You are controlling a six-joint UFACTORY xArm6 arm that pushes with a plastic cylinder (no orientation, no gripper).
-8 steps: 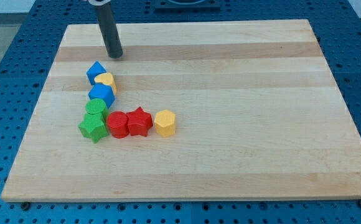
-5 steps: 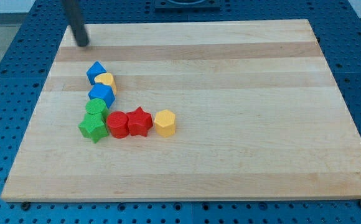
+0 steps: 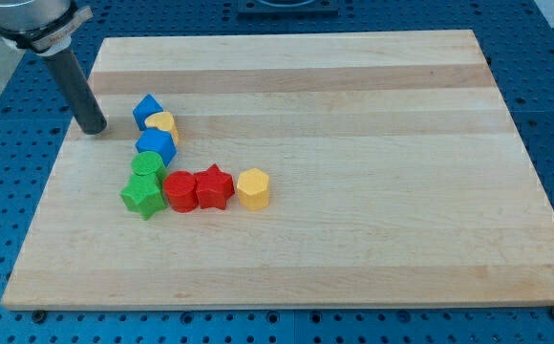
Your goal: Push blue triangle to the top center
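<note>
Board (image 3: pixel 372 239) was the big landmark, pale wood over a blue pegboard (image 3: pixel 0 287); all blocks sat in its left half, toward the view's left. Rod came next in size; no pincer on this rig, so nothing to open or close; my tip (image 3: pixel 93 129) rested near the board's left edge, just left of the blue triangle (image 3: pixel 146 110), apart from it.

Blue triangle was the top block of a column, touching a yellow block (image 3: pixel 164 123); below those a blue cube (image 3: pixel 157 146), green block (image 3: pixel 147 165), green star (image 3: pixel 143 196); then rightward a red block (image 3: pixel 180 190), red star (image 3: pixel 214 186), yellow hexagon (image 3: pixel 253 188).

Triangle looked small, light, rigid, prob. slid easily on smooth wood; best contact judged its lower-left face, pushing up and right toward board's top centre, w/o dragging the yellow neighbour.
</note>
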